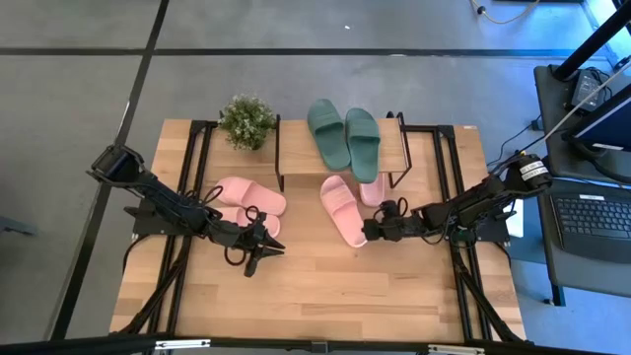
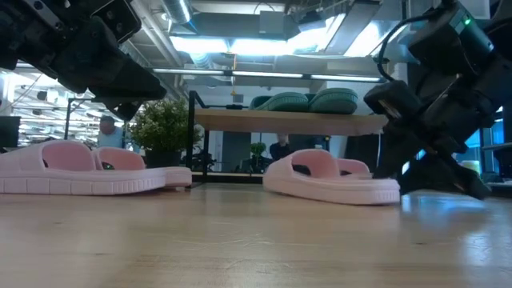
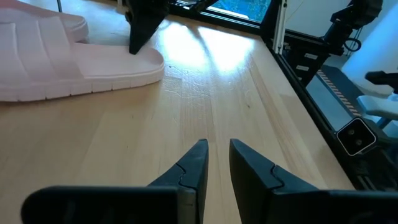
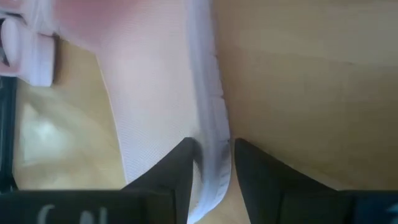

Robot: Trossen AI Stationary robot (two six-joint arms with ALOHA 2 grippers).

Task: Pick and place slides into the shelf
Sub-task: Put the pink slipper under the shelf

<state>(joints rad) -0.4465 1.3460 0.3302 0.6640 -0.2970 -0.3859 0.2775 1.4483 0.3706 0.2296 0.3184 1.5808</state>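
Pale pink rubber sits pinched between the right gripper's (image 4: 211,165) two dark fingers: in the right wrist view the edge of a pink slide (image 1: 342,209) runs down between them, so this gripper is closed on that sandal's rim. In the high view the right gripper (image 1: 380,225) lies right of centre, at the lower end of the slide, which rests flat on the wooden table (image 1: 325,286) with its toe pointing toward the shelf (image 1: 296,148). A second pink slide (image 1: 373,189) lies just beside it, partly under the shelf's edge. The left gripper (image 3: 217,163) shows its fingers with only a narrow slit between them and nothing in it, above bare wood; in the high view it (image 1: 258,247) sits left of centre, just below the other pink pair (image 1: 248,199), which lies in the left-middle of the frame. The shelf stands in the upper middle, its light top board carrying the two dark green slides (image 1: 345,136) side by side. A small potted plant (image 1: 246,121) stands at the shelf's left end. In the low view the pink pair at left (image 2: 80,168) and the gripped slide (image 2: 332,178) at right rest on the tabletop, with the green pair (image 2: 308,101) on the board behind them.
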